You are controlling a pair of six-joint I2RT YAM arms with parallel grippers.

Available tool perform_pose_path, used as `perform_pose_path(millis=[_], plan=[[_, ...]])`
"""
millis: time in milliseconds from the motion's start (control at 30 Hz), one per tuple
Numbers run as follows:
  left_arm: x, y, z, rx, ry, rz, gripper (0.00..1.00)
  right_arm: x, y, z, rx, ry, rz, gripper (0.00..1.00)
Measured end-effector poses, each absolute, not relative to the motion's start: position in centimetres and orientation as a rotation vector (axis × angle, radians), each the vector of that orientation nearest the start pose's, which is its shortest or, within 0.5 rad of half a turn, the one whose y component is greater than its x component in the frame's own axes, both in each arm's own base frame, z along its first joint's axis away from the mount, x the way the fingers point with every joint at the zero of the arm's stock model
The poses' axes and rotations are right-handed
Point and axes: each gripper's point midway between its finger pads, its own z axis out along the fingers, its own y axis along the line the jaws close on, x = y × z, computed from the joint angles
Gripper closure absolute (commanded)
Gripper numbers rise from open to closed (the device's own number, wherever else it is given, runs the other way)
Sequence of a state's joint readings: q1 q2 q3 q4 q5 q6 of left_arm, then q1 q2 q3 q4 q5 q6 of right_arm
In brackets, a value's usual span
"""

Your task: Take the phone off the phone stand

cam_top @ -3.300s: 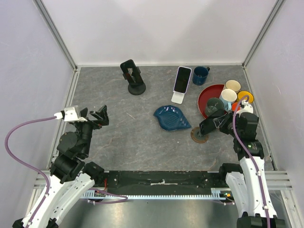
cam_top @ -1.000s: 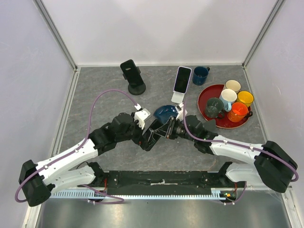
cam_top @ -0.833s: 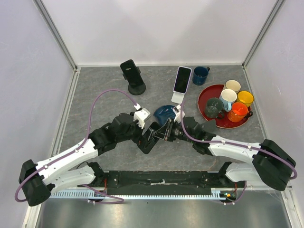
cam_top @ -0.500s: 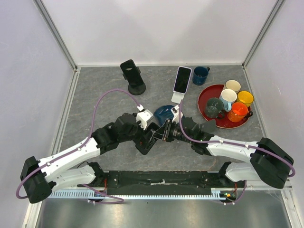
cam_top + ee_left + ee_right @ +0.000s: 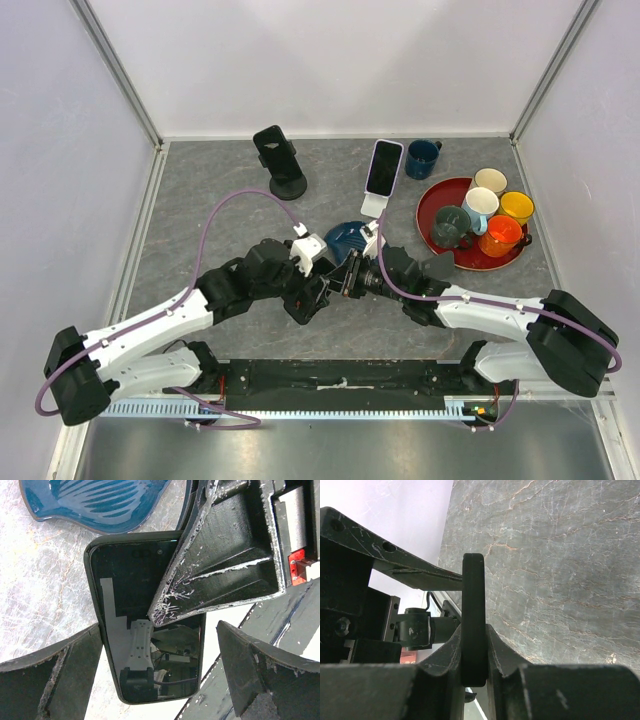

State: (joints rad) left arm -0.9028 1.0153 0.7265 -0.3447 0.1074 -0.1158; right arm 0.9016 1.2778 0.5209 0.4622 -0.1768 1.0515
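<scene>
My right gripper [image 5: 347,280] is shut on a black phone [image 5: 322,290] and holds it low over the middle of the table. In the right wrist view the phone [image 5: 473,615] shows edge-on, pinched between the fingers [image 5: 502,652]. In the left wrist view the phone [image 5: 145,615] faces the camera, with a right finger across its top. My left gripper [image 5: 160,675] is open and straddles the phone's lower end; its left finger [image 5: 55,675] is near the phone's edge and the right one [image 5: 265,670] stands apart. A black phone stand [image 5: 283,165] is at the back left.
A white stand with a second phone [image 5: 383,168] is at the back. A blue leaf-shaped dish [image 5: 345,238] lies just behind the grippers. A dark blue mug [image 5: 422,157] and a red tray [image 5: 432,205] with several mugs are at the right.
The left wrist has moved well to the right and down, closing in on the phone. The right gripper has carried the phone well to the left.
</scene>
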Motion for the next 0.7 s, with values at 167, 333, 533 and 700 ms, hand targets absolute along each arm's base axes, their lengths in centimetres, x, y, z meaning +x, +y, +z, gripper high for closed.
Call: perform_pose_path(millis=[167,333,533,700], plan=[[17.2,-25.7,13.9,0.942,2.109,-0.657,0.0,18.8,34.5,15.3,0.028,2.156,1.436,1.0],[17.2,-25.4,13.3,0.947,2.131,-0.624,0.0,18.9,34.7,15.8,0.039,2.14,1.456,1.0],[17.5,-25.1,13.2,0.936,2.133,-0.597,0.03,19.0,34.8,16.4,0.047,2.117,1.479,1.0],[17.7,-25.0,13.2,0.928,2.133,-0.579,0.19,19.0,34.9,16.5,0.05,2.111,1.486,1.0]])
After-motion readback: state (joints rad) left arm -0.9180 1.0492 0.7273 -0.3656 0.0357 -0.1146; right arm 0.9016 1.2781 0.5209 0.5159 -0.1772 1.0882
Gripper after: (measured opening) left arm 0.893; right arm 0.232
